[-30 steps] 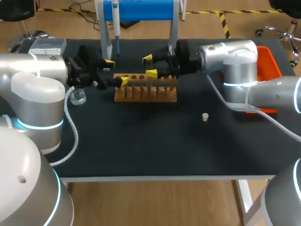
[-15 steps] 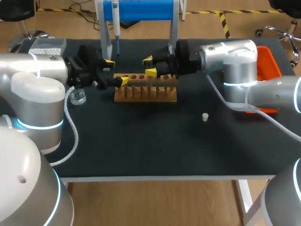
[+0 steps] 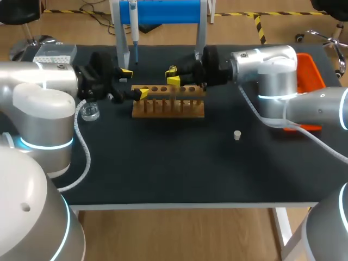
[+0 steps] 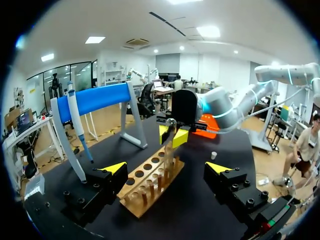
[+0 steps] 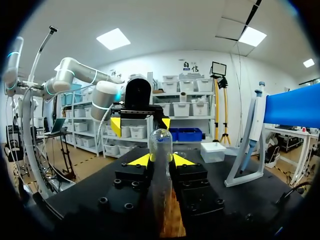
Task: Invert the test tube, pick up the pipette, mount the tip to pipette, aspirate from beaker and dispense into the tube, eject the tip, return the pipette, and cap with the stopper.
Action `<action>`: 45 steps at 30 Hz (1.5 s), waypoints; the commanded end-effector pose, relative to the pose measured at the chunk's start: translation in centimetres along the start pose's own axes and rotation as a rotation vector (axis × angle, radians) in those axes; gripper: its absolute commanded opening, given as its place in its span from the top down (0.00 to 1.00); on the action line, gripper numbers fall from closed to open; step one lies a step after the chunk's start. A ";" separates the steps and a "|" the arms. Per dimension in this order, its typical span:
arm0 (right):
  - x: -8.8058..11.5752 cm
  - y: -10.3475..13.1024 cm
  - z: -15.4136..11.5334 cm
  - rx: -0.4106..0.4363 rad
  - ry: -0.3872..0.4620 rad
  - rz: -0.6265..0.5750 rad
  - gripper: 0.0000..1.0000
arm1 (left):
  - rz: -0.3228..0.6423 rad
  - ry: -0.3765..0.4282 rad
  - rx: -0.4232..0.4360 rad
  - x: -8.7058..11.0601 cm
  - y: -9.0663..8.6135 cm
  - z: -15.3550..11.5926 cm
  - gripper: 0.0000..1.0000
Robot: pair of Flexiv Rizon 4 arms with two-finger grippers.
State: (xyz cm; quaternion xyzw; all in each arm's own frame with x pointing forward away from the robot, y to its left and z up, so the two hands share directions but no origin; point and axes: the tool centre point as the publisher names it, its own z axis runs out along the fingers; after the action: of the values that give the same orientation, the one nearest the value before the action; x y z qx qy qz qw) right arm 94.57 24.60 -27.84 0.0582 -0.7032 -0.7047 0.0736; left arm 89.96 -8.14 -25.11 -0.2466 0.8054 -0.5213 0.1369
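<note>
table (image 3: 163,168): black top; both arms come in over its left and right edges.
stopper (image 3: 237,135): small and pale, standing alone on the table right of centre, nearer the near edge than anything else and well apart from it all.
rack (image 3: 168,103): wooden, at mid-width toward the far edge, its long side parallel to that edge; a row of round holes shows along its top.
beaker (image 3: 89,111): small and clear, near the left edge, left of the rack and apart from it, just beside the left arm (image 3: 49,87).
left claw (image 3: 134,82): at the rack's left end, pointing along the rack. Fingers spread wide and holding nothing; in the left wrist view the rack's end lies ahead between them, and no contact can be seen.
right claw (image 5: 161,160): over the rack's far side, reaching in from the right. Fingers clamped on the tube (image 5: 160,142) from two sides.
tube: clear glass, upright, rounded closed end on top and above the yellow tips. Its lower part runs down toward the rack's top; whether it sits in a hole cannot be told.
bin (image 3: 312,70): orange, at the right edge toward the far right corner, partly hidden by the right arm.
tip box (image 3: 54,53): pale, at the far left corner.
stand (image 3: 163,11): blue crossbar on pale legs, along the far edge behind the rack.
pipette (image 3: 134,24): hanging upright from the stand's left end, point down, well apart from both claws.
</note>
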 end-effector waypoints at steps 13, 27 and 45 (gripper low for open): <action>0.2 0.6 0.0 -0.009 0.000 0.024 1.00 | -0.001 0.004 -0.005 -0.1 -0.1 0.0 0.00; 0.3 1.8 -0.4 -0.016 -0.014 0.020 1.00 | -0.001 0.004 -0.005 -0.1 -0.1 0.0 0.00; 0.3 4.0 -0.7 -0.034 -0.032 0.012 1.00 | -0.001 0.004 -0.005 -0.1 -0.1 0.0 0.00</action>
State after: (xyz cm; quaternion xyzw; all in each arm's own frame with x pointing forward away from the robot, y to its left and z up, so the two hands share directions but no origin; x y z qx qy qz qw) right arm 94.77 24.09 -24.36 0.0431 -0.6901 -0.7190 0.0696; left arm 89.96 -8.14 -25.11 -0.2466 0.8054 -0.5213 0.1369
